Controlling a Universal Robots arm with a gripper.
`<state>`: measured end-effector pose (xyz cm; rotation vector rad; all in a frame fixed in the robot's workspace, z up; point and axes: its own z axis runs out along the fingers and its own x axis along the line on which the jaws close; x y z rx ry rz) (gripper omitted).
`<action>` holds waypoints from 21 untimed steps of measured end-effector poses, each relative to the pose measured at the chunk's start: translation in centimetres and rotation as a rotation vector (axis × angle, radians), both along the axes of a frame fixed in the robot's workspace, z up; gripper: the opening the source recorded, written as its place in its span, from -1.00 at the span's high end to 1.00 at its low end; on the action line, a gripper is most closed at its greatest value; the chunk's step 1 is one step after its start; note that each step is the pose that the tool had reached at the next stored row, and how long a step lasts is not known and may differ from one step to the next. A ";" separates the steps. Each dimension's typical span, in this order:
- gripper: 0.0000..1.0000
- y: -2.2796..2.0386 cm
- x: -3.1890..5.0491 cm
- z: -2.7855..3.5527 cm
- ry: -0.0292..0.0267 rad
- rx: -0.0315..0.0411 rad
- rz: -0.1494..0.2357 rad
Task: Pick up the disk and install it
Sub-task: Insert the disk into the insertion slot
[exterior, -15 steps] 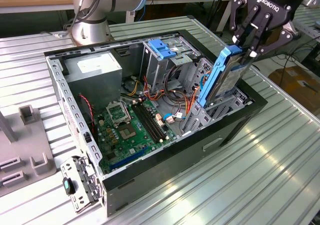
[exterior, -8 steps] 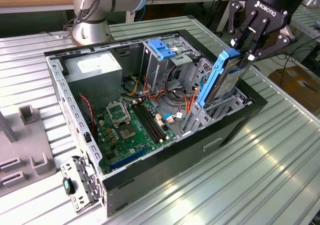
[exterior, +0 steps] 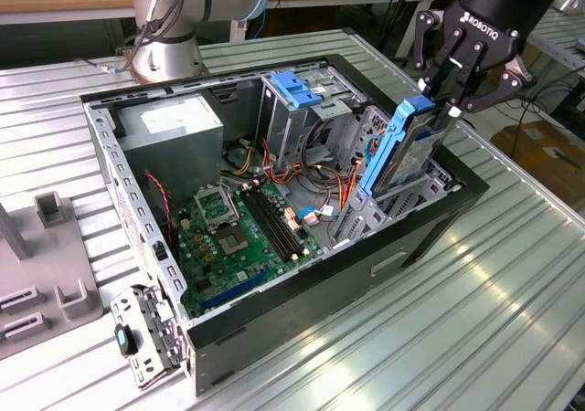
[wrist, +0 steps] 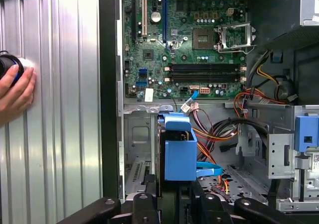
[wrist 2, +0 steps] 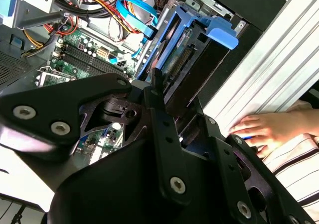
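Disk (exterior: 404, 153) clamped near-upright in gripper (exterior: 445, 108), lower end at bay (exterior: 409, 201); install step in hand, seemingly needing straight, aligned seating.

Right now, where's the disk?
At the exterior view's right end of the open computer case, the disk stands on edge, tilted, lower end inside the case, top gripped by the claw.

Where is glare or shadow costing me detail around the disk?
Exterior view: glare streaks the table; the disk in the gripper is evenly lit. Second wrist view: the table is washed out, the gripper's dark body covers much of the disk. First wrist view: the power supply is shadowed.
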<state>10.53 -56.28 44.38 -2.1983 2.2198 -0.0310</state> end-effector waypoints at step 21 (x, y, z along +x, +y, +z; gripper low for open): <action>0.30 0.00 0.00 -0.80 0.0000 0.0001 0.000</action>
